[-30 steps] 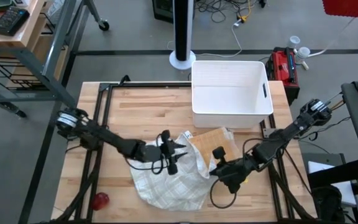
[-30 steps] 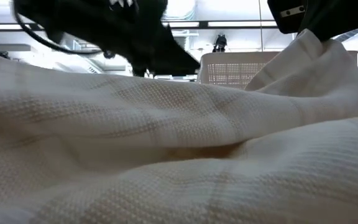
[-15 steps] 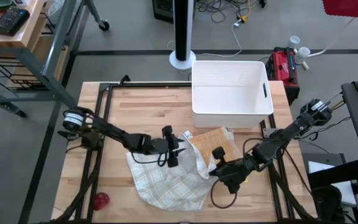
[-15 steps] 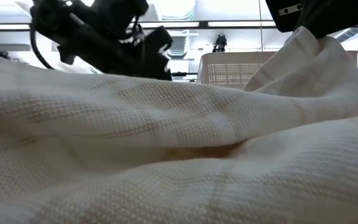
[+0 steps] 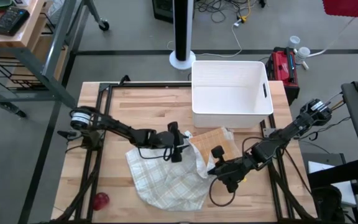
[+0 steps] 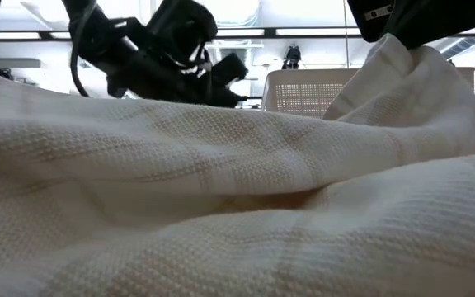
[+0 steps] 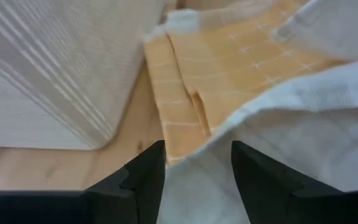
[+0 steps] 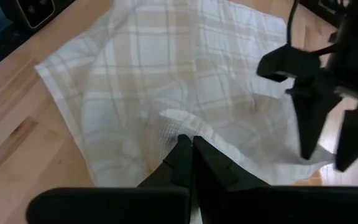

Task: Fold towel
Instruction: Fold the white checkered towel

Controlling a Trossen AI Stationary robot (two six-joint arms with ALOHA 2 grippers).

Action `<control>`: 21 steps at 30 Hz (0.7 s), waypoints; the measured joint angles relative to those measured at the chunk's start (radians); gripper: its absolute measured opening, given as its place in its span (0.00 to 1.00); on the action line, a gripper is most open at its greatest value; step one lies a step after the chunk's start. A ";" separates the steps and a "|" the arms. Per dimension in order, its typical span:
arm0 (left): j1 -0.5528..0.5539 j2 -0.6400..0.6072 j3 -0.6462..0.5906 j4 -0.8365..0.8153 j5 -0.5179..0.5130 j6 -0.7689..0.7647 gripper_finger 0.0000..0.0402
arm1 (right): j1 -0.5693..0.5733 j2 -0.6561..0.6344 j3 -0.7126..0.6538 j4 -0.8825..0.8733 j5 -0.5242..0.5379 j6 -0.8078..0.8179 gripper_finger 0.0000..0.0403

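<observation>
Towel sits crumpled on the wooden table, front of centre, just in front of the white bin; checked cream cloth, near edge spread flat, far edge bunched and rucked up. Using the towel as reference: red ball lies off its near-left corner, apart from it, close to the table's front edge. Right gripper is at the towel's right edge, fingers pinched fully together on a raised fold of the cloth; right wrist view shows the fold caught right at the fingertips, and the low view shows the cloth pulled up into a peak under that gripper. Left gripper hovers over the towel's far edge, jaws partly open with nothing between them; left wrist view shows both dark fingers apart, cloth below and not gripped. Just past the towel's far edge lies a tan checked cloth, partly overlapped by the towel, its far side touching or just short of the bin wall, can't tell which. Beyond the bin, off the table, a black post on a round white base stands on the floor, and a red case sits beside the bin's right side.
</observation>
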 joint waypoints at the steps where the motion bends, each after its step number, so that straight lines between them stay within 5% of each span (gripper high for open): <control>1: 0.002 0.009 0.001 0.000 0.014 -0.008 0.42 | 0.000 0.000 0.000 0.004 0.000 -0.003 0.00; 8: 0.003 0.052 0.003 -0.025 0.022 -0.023 0.33 | 0.000 0.000 0.000 0.004 0.000 -0.011 0.00; 14: -0.012 -0.043 0.019 -0.226 0.008 -0.076 0.05 | 0.000 0.000 0.000 -0.005 0.005 -0.012 0.00; 21: -0.129 -0.172 0.070 -0.439 -0.206 -0.119 0.00 | 0.000 -0.009 -0.001 -0.007 0.006 -0.012 0.00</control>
